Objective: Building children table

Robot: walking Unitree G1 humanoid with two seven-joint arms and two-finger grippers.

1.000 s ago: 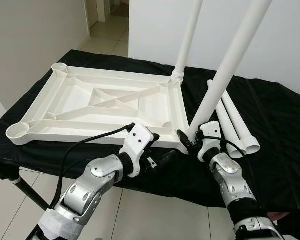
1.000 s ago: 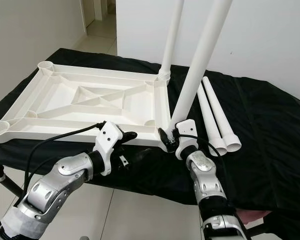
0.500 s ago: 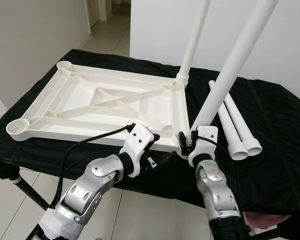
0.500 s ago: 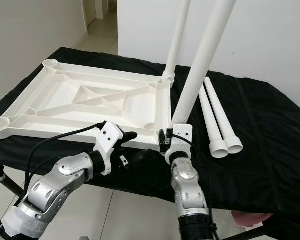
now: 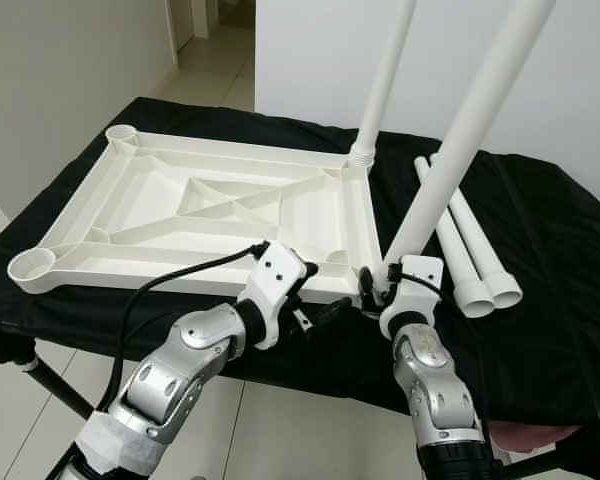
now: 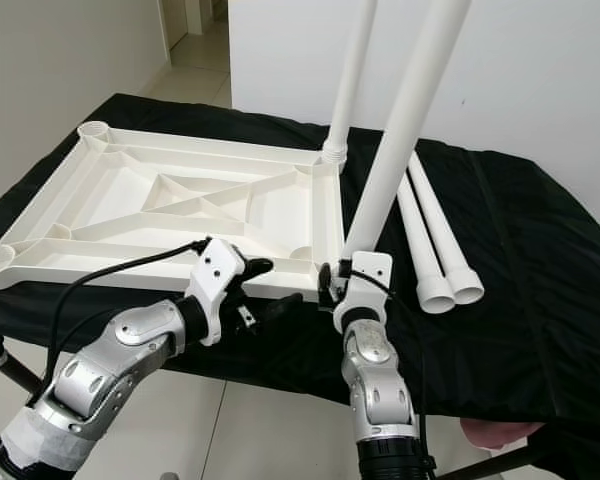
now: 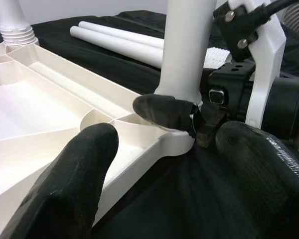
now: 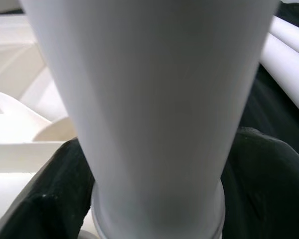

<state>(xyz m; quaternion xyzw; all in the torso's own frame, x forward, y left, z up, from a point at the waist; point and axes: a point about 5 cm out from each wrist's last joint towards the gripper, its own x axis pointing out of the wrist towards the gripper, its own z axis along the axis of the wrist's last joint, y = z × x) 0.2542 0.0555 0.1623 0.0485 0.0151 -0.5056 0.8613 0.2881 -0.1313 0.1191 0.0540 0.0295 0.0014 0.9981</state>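
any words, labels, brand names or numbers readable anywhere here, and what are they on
None can be read.
The upturned white tabletop, the standing legs and the two loose legs are plain white plastic with no print showing.
The black cloth is unmarked.
The left gripper and the right gripper show no legible marking; a small square part by the right gripper bears nothing readable.

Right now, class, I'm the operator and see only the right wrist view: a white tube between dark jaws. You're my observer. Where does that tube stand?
Observer: The held leg meets the upturned tabletop's near right corner, leaning rightward, in the right gripper.
Operator: Any others fitted?
Observer: One standing leg is in the far right corner; two spare legs lie on the black cloth.
Operator: And the left gripper?
Observer: The left gripper is open beside that same corner.
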